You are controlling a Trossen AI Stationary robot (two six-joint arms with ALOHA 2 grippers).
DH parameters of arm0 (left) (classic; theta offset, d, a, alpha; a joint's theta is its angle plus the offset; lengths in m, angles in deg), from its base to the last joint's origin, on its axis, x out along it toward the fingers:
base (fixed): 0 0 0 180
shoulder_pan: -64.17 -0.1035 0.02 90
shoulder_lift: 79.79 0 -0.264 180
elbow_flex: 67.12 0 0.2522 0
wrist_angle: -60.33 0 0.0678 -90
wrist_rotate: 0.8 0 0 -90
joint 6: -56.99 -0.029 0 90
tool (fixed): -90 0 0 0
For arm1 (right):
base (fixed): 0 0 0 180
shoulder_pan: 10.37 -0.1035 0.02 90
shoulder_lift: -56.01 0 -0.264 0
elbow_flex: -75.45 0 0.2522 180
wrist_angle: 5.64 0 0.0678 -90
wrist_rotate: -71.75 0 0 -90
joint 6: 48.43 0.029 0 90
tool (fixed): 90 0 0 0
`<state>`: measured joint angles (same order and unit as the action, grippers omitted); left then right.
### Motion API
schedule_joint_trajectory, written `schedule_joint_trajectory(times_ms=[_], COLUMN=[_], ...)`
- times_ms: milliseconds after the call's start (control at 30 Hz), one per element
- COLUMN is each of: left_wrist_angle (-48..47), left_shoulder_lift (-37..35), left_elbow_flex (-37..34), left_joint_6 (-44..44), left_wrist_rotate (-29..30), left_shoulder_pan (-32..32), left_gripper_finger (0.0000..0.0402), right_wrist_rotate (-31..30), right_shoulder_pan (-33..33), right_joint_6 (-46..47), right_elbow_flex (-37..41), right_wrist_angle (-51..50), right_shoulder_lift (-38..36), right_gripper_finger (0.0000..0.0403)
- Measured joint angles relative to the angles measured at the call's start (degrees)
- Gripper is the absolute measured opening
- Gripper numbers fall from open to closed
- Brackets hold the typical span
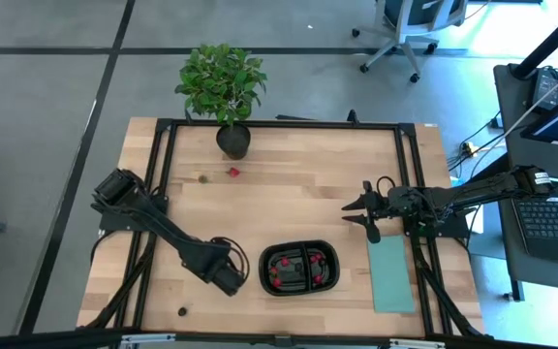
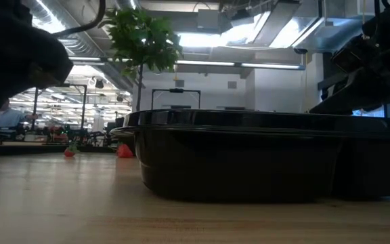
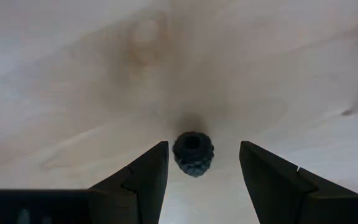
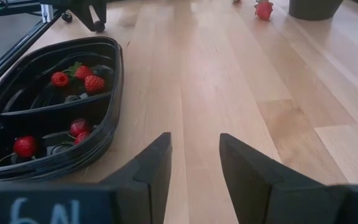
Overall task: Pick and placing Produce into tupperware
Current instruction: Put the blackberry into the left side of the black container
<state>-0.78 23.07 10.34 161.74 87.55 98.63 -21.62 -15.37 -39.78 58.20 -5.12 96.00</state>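
Step in hand: picking. Left gripper (image 3: 202, 167) open, fingers on both sides of dark berry (image 3: 193, 153) on table, left of black container (image 1: 299, 269). Next move, likely: close gently, lift, carry right into container. Right gripper (image 1: 365, 214) open, empty, waiting right of container.

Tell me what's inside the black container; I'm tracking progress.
Both compartments of the black container hold red berries, plus darker pieces. Its near wall hides part of the closer compartment, so no full count.

The black oval plastic tupperware (image 2: 269, 156) fills the low view, its right end cut off, hiding the small red berries inside it.
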Motion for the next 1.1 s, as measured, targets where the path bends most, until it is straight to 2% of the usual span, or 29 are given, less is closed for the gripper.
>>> schedule_joint_trajectory(times_ms=[300,533,767,967,1100], left_wrist_angle=[0.72,1.88,1.83,1.21,1.01], left_shoulder_lift=[1.48,1.48,1.48,1.89,2.09], left_elbow_flex=[0.0,0.0,0.0,0.0,0.0], left_joint_6=[-0.6,-6.51,-6.33,-6.35,-6.39], left_wrist_rotate=[-1.88,-1.51,-0.93,-4.57,-3.83], left_shoulder_pan=[-0.31,-0.31,-0.31,-0.13,-0.09], left_gripper_finger=[0.019,0.019,0.019,0.019,0.019], right_wrist_rotate=[0.01,0.01,0.01,0.01,0.01], right_shoulder_pan=[-0.01,-0.01,-0.01,-0.01,-0.01], right_joint_6=[0.0,-0.09,-0.09,-0.09,-0.12], right_elbow_flex=[0.0,0.0,0.0,0.0,0.0], right_wrist_angle=[-0.52,-0.52,-0.5,-0.5,-0.48], right_shoulder_lift=[0.02,0.02,0.02,0.02,0.02], right_gripper_finger=[0.0138,0.0138,0.0138,0.0138,0.0138])
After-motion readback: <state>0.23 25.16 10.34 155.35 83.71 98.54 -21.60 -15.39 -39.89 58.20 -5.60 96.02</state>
